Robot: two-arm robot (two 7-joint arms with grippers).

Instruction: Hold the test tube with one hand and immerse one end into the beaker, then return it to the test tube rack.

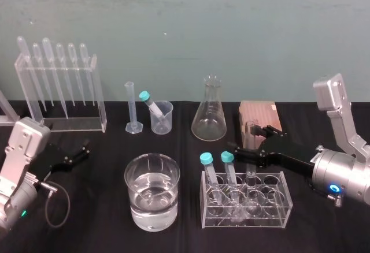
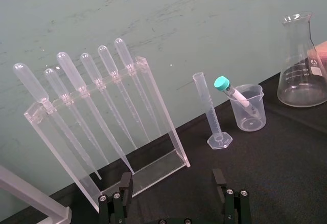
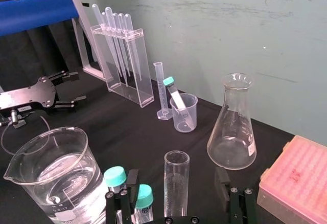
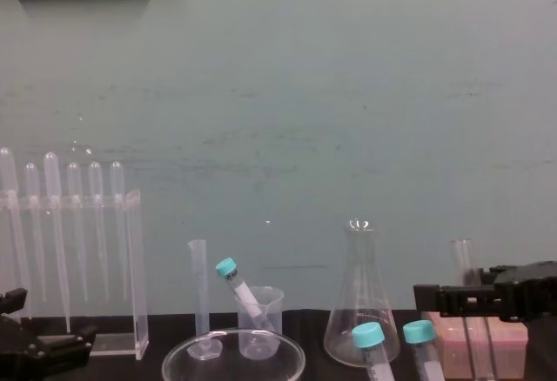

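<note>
Right hand (image 1: 243, 139) extended forward, fingers apart, left hand (image 1: 82, 151) parked low, fingers apart

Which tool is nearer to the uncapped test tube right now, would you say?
Right. The right tool is at the test tube, which stands between its open fingers. The left tool sits far off on the other side of the beaker, near the pipette stand.

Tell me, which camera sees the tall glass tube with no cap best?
The right wrist view: the test tube stands close up, its open top plain, between the right gripper's spread fingers. The head view shows the tube faintly in the clear rack; the chest view, its upper part.
</note>
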